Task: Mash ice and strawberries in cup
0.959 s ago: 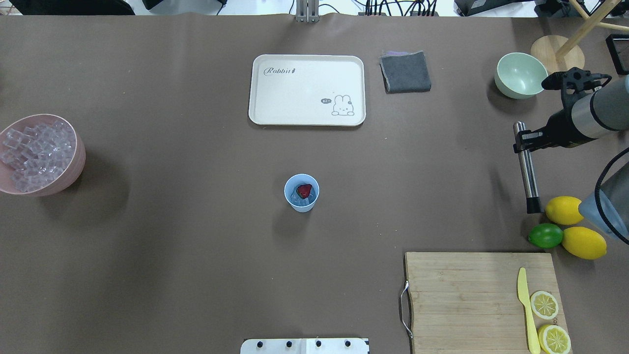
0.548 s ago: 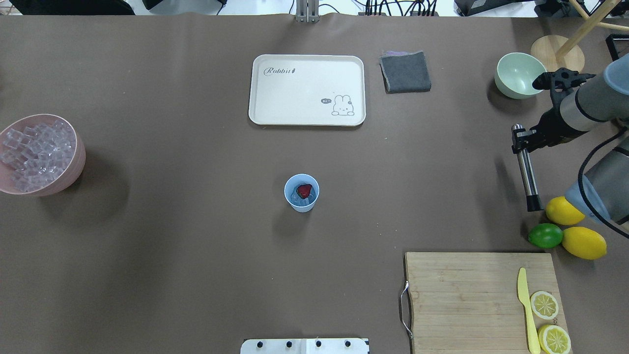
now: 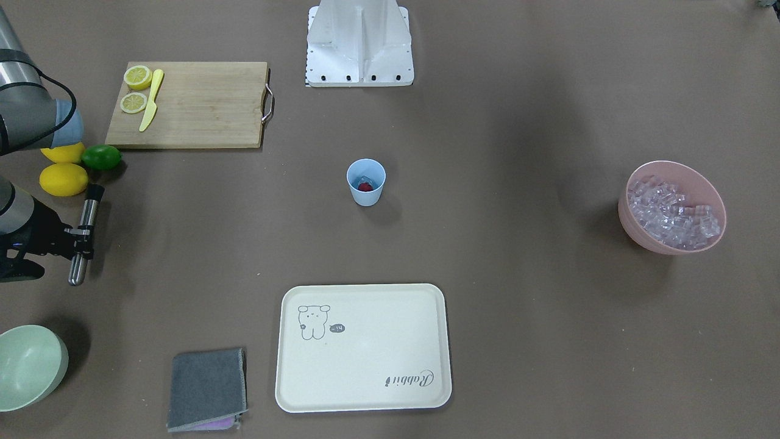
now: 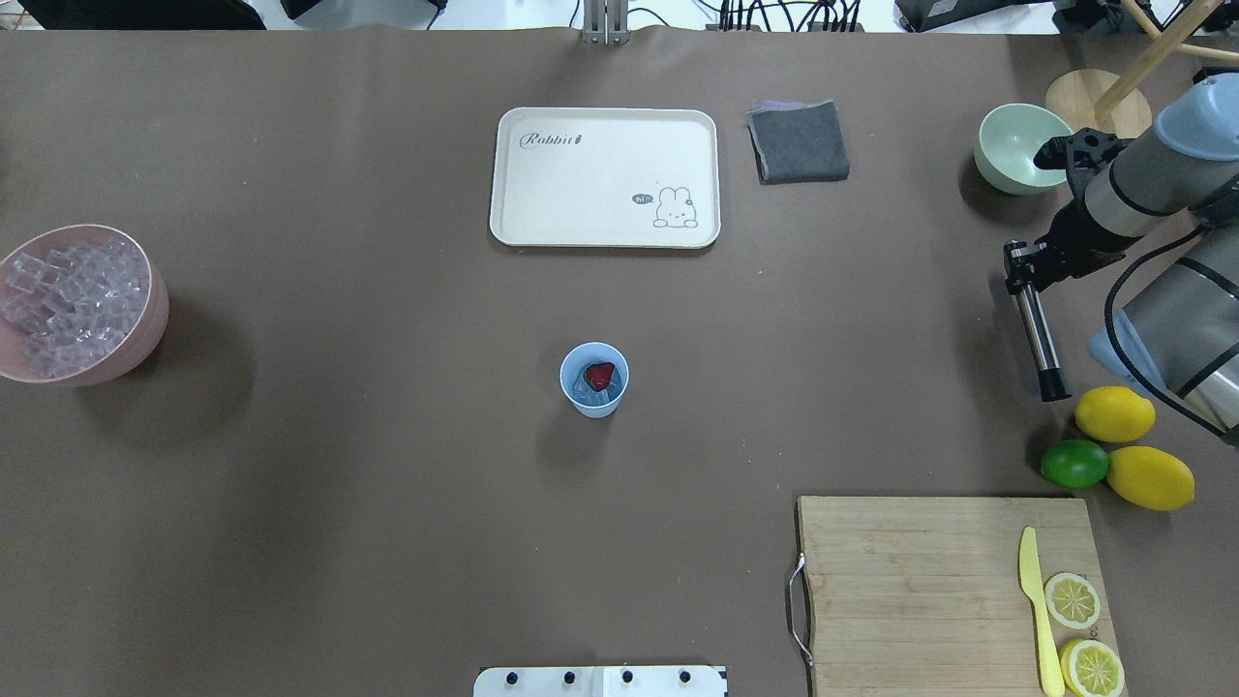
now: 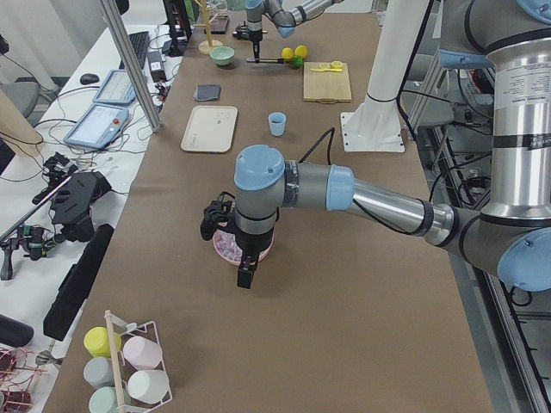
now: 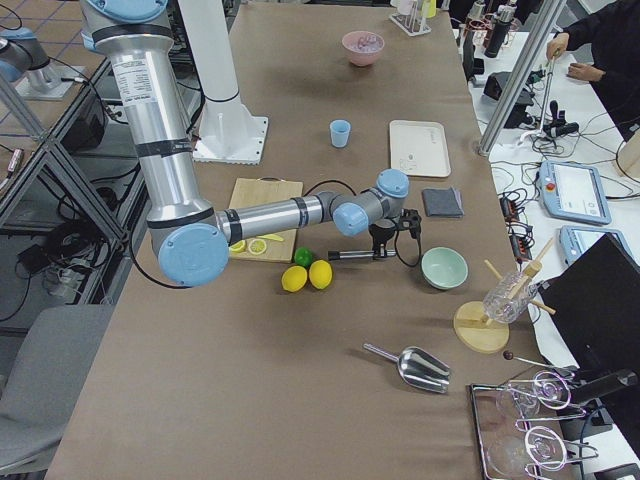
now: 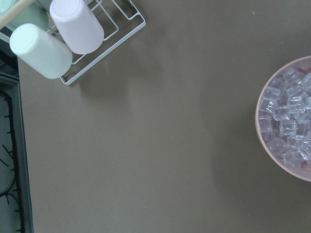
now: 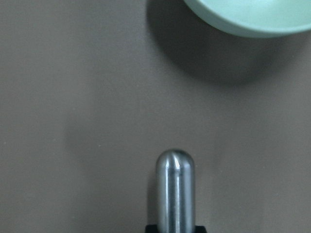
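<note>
Status: the cup (image 4: 594,379) sits mid-table, loaded, with the strawberry (image 4: 600,375) on top of a few cubes of ice (image 4: 584,390). Nothing looks crushed, so I judge the mashing itself not started. My right gripper (image 4: 1024,268) is clamped on the metal masher (image 4: 1038,334) near its rounded end. The rod lies roughly level and, going by its offset shadow, is off the table. That's well apart from the cup, out near the table's right end. Next: lower the masher onto the table here and let go of it. Room: the green bowl (image 4: 1007,155) is near the gripper on the far side. The masher's black tip is near the lemons (image 4: 1113,413) and the lime (image 4: 1074,464) but apart from them, so I'd keep clear of those while lowering. Toward the cup nothing stands in the lane. The tray (image 4: 605,176) and cloth (image 4: 799,141) are beyond it and the cutting board (image 4: 929,581) is on my near side. My left gripper (image 5: 245,275) hangs by the pink bowl (image 4: 153,334) of spare ice at the other end; I can't tell from that side view how its fingers are set. Nothing is holding the cup, so it could slide or tip under a push that isn't straight down.
</note>
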### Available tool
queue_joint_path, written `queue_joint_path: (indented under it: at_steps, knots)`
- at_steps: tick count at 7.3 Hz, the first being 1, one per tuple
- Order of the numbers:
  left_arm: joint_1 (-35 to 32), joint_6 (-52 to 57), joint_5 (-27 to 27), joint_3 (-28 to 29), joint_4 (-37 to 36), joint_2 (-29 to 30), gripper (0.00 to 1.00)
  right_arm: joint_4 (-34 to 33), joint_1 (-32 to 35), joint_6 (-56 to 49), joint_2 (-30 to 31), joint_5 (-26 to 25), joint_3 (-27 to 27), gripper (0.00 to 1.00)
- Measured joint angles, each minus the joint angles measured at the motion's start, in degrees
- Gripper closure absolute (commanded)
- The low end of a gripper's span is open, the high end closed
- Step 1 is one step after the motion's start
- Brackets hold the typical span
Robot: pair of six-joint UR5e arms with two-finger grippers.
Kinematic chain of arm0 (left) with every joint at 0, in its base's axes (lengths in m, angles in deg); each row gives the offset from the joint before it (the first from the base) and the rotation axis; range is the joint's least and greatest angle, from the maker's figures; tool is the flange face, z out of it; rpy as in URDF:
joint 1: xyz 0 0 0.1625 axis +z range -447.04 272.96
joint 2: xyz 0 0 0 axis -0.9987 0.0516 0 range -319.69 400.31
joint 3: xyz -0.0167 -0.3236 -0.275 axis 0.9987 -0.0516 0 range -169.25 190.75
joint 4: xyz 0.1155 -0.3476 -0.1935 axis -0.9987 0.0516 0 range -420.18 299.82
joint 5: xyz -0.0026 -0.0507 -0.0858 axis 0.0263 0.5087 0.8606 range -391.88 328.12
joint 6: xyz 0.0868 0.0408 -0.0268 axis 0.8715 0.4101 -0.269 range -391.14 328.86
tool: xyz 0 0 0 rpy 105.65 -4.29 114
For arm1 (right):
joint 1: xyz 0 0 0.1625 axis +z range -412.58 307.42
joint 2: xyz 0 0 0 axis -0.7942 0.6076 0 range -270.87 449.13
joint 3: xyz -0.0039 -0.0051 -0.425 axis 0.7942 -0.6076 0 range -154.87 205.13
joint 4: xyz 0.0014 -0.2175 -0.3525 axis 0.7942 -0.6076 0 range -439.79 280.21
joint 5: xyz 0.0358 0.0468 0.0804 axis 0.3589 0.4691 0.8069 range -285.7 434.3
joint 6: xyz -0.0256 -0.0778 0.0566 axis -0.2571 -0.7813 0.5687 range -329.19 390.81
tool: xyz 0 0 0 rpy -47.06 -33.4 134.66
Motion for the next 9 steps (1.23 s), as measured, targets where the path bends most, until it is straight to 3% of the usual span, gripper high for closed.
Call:
queue_joint_path:
  at_steps: [2,5,9]
  knots:
    - [0.0,0.0,0.0,-0.2,0.0,0.0,0.03,0.1,0.0,-0.4,-0.1,0.0,-1.1,0.0]
    - [0.0,-0.1,0.0,0.1,0.0,0.0,0.03,0.2,1.5,0.3,0.1,0.5,-1.6,0.0]
    - [0.3,-0.1,0.5,5.5,-2.0,3.7,0.03,-0.7,11.7,-3.3,0.6,8.2,-0.3,0.0]
